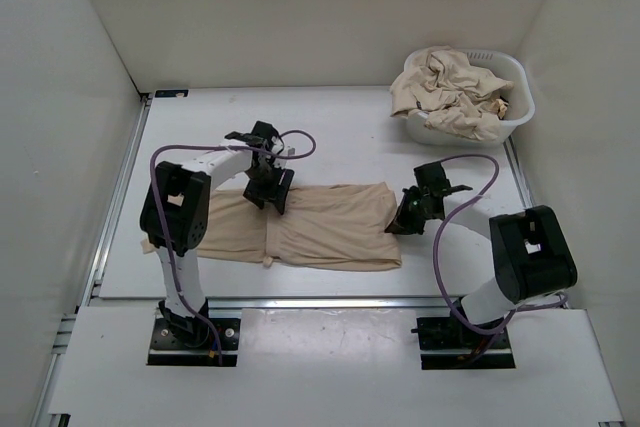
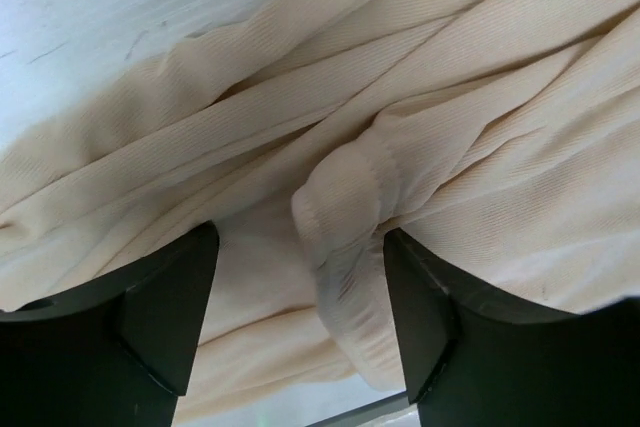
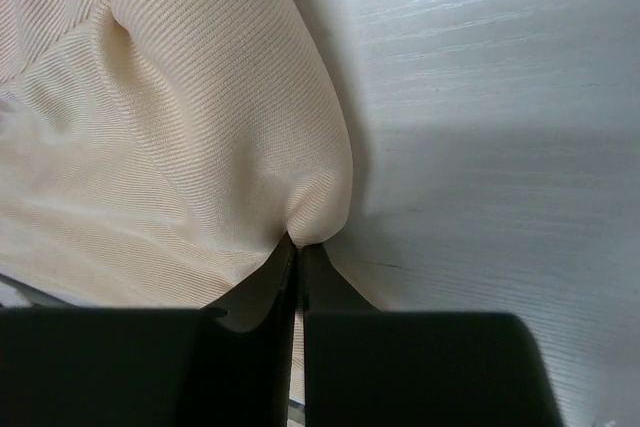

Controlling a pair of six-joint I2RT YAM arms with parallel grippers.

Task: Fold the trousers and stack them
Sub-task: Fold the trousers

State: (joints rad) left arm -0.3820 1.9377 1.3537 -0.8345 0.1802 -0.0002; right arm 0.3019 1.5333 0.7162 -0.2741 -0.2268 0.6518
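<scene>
The right gripper [image 3: 297, 247], jaws pressed together, pinches the right-hand edge of the trousers [image 1: 320, 227]. The left gripper [image 2: 300, 247], jaws apart, straddles a raised fold at their far edge. One pair lies spread flat along the near part of the table [image 1: 340, 127]. One white basket [image 1: 517, 72], at the far right corner, holds a crumpled beige heap [image 1: 450, 92]; its garment count cannot be told. Both arms are bent at the elbow, wrists pitched down onto the cloth.

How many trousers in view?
1 countable: trousers flat on the table, centre. The basket, far right, holds a crumpled beige heap; how many there is hidden.
</scene>
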